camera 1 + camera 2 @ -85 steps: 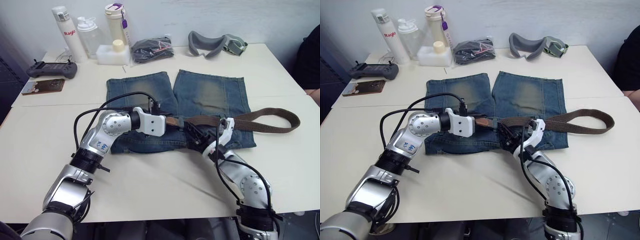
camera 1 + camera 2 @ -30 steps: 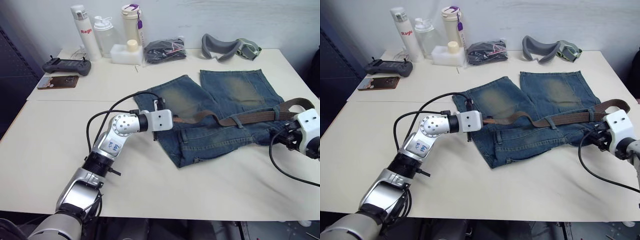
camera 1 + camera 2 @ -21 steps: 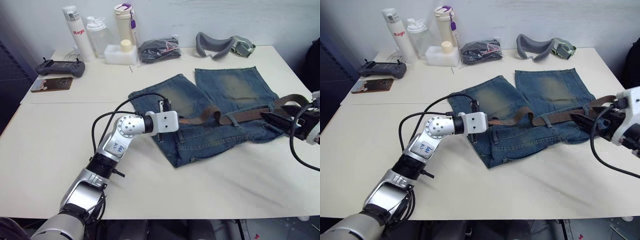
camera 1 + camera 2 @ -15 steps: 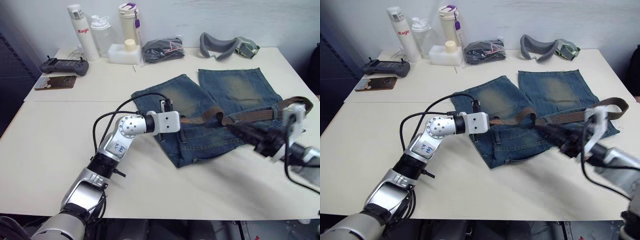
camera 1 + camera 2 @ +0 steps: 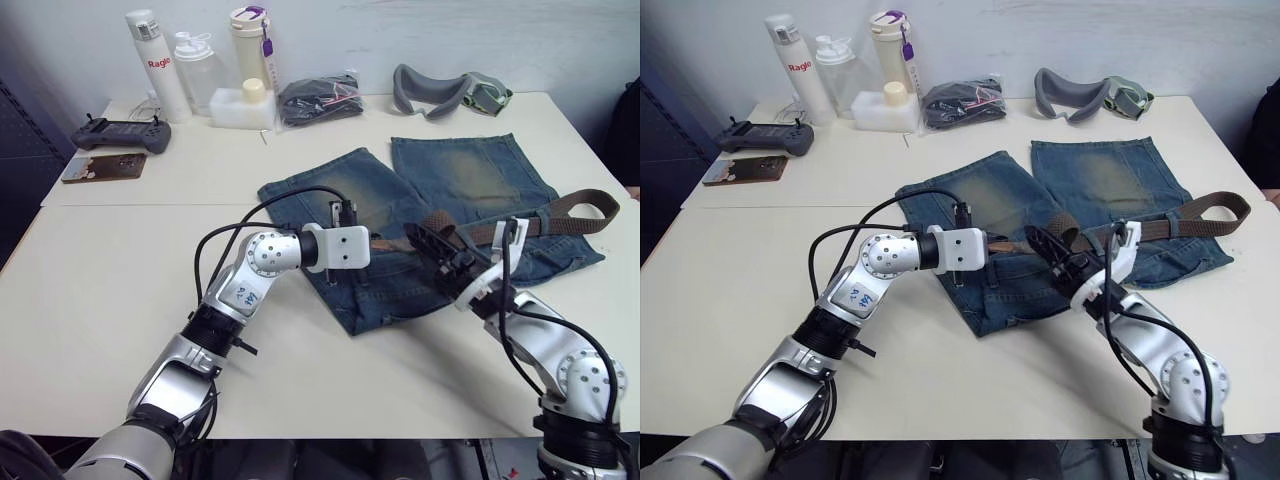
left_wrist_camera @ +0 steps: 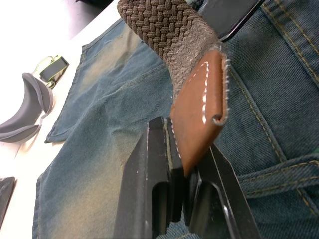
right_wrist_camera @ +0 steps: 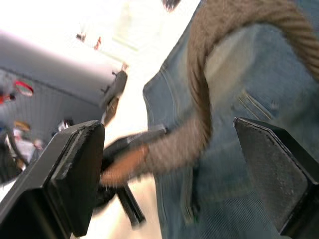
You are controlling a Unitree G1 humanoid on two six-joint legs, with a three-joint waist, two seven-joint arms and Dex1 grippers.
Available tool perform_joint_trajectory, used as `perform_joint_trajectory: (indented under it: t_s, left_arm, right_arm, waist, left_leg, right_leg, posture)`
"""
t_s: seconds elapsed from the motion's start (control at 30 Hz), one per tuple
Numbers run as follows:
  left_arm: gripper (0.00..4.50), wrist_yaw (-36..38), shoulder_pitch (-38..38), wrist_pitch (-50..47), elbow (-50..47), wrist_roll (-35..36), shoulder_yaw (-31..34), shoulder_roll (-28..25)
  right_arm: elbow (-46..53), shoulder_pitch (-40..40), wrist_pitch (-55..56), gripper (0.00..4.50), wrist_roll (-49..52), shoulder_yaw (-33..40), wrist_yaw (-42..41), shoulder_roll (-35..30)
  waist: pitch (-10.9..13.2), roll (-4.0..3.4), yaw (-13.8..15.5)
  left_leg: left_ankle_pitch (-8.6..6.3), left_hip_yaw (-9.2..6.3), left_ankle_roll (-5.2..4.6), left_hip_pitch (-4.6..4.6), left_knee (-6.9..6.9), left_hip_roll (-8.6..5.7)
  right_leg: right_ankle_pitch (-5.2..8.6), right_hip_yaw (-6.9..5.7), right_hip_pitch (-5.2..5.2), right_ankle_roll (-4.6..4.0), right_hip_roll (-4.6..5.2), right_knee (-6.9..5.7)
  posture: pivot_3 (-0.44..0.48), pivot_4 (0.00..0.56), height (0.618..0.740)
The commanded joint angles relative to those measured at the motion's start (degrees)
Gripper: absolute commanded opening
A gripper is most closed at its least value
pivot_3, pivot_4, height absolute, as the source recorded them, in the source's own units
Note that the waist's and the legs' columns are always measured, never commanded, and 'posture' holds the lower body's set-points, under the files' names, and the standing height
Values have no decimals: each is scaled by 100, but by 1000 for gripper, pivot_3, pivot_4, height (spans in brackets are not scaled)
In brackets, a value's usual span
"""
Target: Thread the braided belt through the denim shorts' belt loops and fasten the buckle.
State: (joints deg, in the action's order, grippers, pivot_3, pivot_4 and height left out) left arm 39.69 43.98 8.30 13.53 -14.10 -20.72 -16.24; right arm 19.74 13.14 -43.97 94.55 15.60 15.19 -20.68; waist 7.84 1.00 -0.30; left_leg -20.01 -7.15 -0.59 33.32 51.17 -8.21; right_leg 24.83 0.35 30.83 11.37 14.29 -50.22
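The denim shorts (image 5: 470,180) lie flat mid-table, waistband towards me. The braided belt (image 5: 545,222) runs along the waistband and ends in a loop at the right. My left gripper (image 5: 373,243) is shut on the belt's tan leather tip (image 6: 197,112), just above the denim. My right gripper (image 5: 433,250) is open close to the left one. In the right wrist view its fingers (image 7: 75,174) stand wide apart with the belt (image 7: 204,99) passing between them. I cannot make out the buckle or the belt loops.
Bottles (image 5: 150,65) and a white box (image 5: 240,105) stand at the back left, with a black bundle (image 5: 320,98) and a grey goggle strap (image 5: 440,88) beside them. A controller (image 5: 120,133) and a flat brown item (image 5: 103,166) lie far left. A person's dark sleeve (image 5: 630,130) is at the right edge.
My right arm has swung in from the table's right side to the middle of the belt, close to the left gripper. The left gripper still holds the tip. The camera shifted a little.
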Motion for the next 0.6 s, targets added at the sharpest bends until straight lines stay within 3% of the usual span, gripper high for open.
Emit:
perform_joint_trajectory:
  t_s: [0.03, 0.27, 0.3, 0.4, 0.47, 0.53, 0.6]
  left_arm:
    - [0, -56, 109, 58, -268, -45, 24, -6]
    - [0, 30, 59, 0, -321, 203, 141, 43]
    - [0, 59, 46, -71, -358, 358, 225, 89]
    - [1072, 145, -7, -459, -504, 890, 610, 119]
    - [2052, 264, -42, -913, -573, 1219, 890, 16]
    - [2589, 368, -84, -1479, -637, 1589, 1236, -139]
    - [3397, 522, -145, -1926, -706, 1905, 1499, -330]
  right_arm:
    - [-45, 108, 217, 3558, -32, 32, 37, 82]
    - [-197, 235, 325, 157, -39, 30, -14, 162]
    - [-222, 256, 335, 62, -54, 24, -19, 166]
    - [-268, 323, 363, 0, -152, 19, -51, 155]
    - [-267, 367, 363, 0, -318, 5, -121, 108]
    - [-205, 366, 301, 0, -624, -66, -255, -25]
    - [-138, 303, 211, 0, -862, -153, -341, -125]
  waist:
    - [0, 0, 8]
    - [0, -1, 0]
    - [0, -1, -3]
    - [0, -1, -5]
    - [0, -2, -10]
    - [0, -2, -18]
    - [-1, -3, -74]
  left_leg:
    - [0, 0, 1, 0, 0, 0]
    - [2, -1, 1, 0, 0, -4]
    - [2, 0, 1, -1, 0, -4]
    - [2, 0, 1, 0, -1, -3]
    - [2, 0, 1, -1, -1, -3]
    - [3, 0, 2, -1, -3, -2]
    - [3, -1, 3, -1, -9, -2]
  right_leg:
    - [0, 0, 0, 0, -5, 0]
    - [0, 0, 4, 0, -16, -8]
    - [0, 0, 5, 0, -16, -8]
    - [0, 0, 8, 0, -17, -10]
    - [0, -2, 9, 0, -23, -11]
    - [0, 0, 11, 0, -25, -11]
    - [0, -1, 15, 0, -31, -12]
  posture:
    - [0, 150, 636]
    - [0, 150, 636]
    - [0, 150, 636]
    - [0, 150, 636]
    - [0, 150, 636]
    - [0, 150, 636]
    - [0, 150, 636]
